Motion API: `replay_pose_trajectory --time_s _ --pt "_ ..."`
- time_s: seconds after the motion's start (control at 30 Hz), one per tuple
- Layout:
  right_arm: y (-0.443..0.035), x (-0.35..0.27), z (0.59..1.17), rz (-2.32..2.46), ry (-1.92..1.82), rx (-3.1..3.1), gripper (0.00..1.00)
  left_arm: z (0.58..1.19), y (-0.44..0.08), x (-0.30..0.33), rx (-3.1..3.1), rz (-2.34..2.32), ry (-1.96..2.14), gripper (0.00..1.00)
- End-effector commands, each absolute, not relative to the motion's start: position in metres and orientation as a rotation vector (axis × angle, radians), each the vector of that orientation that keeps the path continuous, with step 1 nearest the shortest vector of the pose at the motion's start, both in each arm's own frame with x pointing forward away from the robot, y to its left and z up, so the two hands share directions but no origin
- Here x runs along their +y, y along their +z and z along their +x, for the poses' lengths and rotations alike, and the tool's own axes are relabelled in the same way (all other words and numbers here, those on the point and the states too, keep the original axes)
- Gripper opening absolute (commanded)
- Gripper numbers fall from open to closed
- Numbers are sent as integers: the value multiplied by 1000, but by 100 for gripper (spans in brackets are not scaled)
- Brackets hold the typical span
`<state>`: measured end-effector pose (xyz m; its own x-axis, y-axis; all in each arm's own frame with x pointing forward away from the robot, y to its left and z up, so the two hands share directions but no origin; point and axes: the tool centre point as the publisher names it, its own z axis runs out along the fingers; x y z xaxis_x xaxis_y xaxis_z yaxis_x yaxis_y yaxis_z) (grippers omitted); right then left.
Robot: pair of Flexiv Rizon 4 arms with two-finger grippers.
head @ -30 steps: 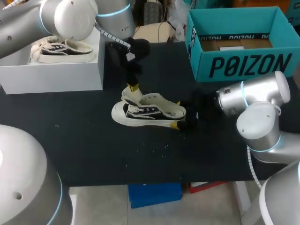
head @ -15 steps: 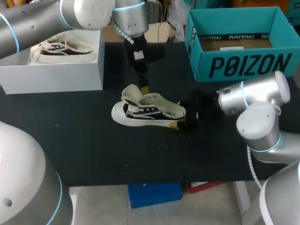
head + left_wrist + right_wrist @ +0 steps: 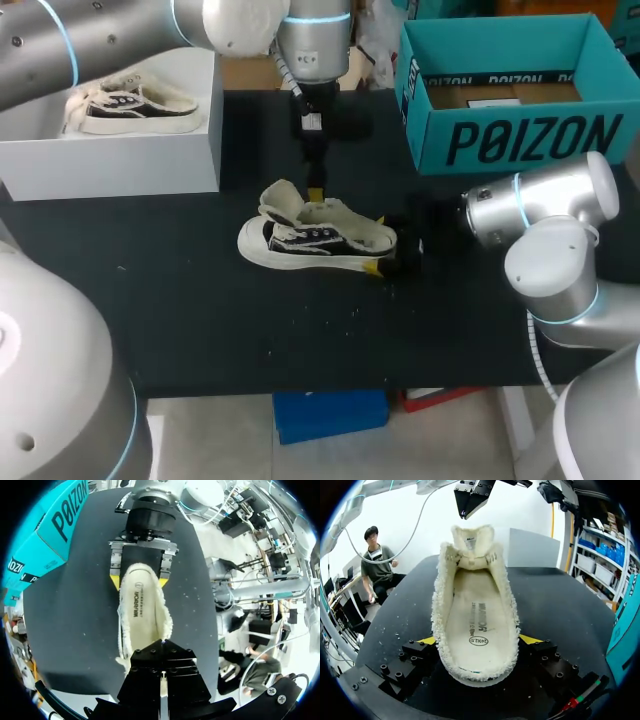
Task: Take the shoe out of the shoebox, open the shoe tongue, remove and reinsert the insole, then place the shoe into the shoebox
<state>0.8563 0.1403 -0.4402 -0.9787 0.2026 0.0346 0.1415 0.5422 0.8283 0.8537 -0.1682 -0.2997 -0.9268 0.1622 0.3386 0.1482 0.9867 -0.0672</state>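
Shoe [image 3: 315, 240] lies upright on its sole mid-table [image 3: 200, 320], long axis running side to side, toe toward my left, heel toward my right. Bare black tabletop stretches between it and the near edge. The right gripper [image 3: 479, 641] clamps the heel from both sides. The left gripper [image 3: 315, 192] hangs just beyond the raised tongue [image 3: 283, 203]; it is closed. At the far edge stand a teal shoebox [image 3: 520, 140] on the right and a white box [image 3: 110, 160] on the left, both well apart from the shoe.
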Motion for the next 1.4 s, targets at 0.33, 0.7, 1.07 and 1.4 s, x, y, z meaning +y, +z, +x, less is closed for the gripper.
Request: replay_pose_trajectory --time_s 0.33,0.7,1.07,1.4 --pt "-442 141 857 303 1442 2702 0 867 -328 -174 -2925 -277 266 0" --pt "-442 141 857 303 1442 2702 0 875 -364 -187 -2844 -303 225 0" --pt "-442 141 857 303 1442 2702 0 869 -381 -195 -2789 -303 245 0" --pt "-442 141 857 303 1442 2702 0 836 -390 -193 -2778 -300 236 0"
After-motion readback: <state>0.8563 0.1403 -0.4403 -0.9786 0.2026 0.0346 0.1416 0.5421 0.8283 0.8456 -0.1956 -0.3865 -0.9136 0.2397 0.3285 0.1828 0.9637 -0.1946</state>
